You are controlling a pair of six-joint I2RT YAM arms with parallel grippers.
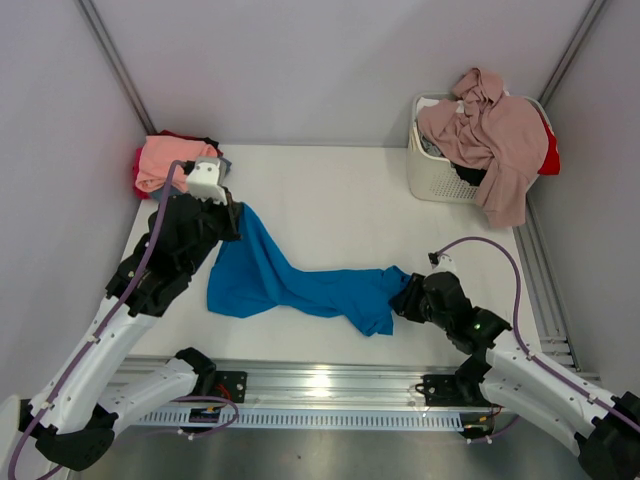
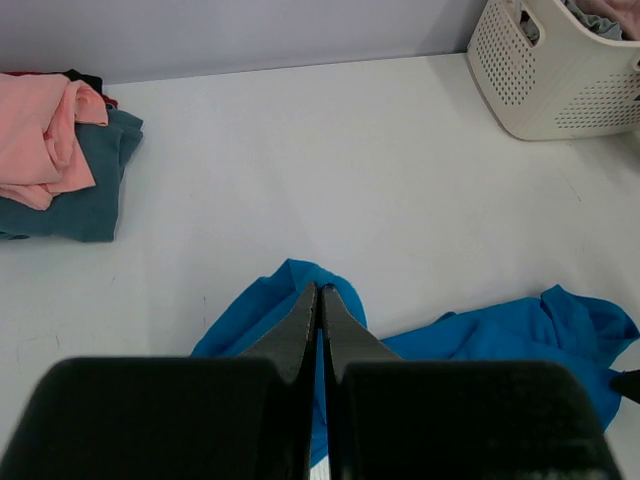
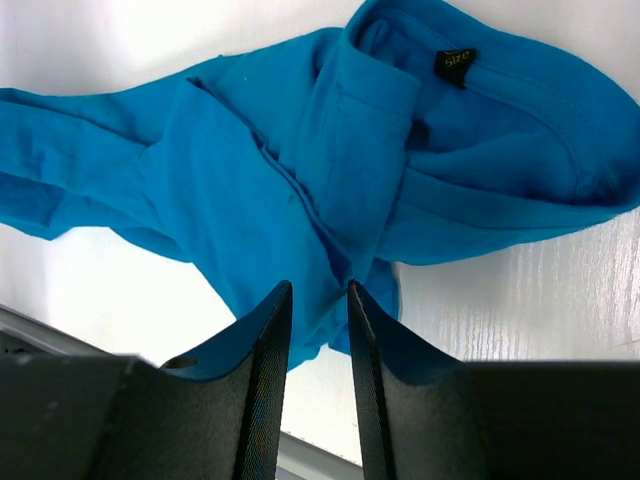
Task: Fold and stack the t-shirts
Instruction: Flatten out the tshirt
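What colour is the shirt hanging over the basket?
That shirt is dusty pink, clearest in the top view.

Left pincer (image 2: 320, 292) pinched shut, arm stretched forward — right pincer (image 3: 318, 292) low, jaws narrowly apart.

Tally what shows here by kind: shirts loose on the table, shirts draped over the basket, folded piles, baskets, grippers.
Loose on the table, bright blue t-shirt: 1
Draped over the basket, mauve-pink shirt: 1
Far-left folded pile: 1
Far-right white basket: 1
Grippers, left gripper and right gripper: 2
Total: 6
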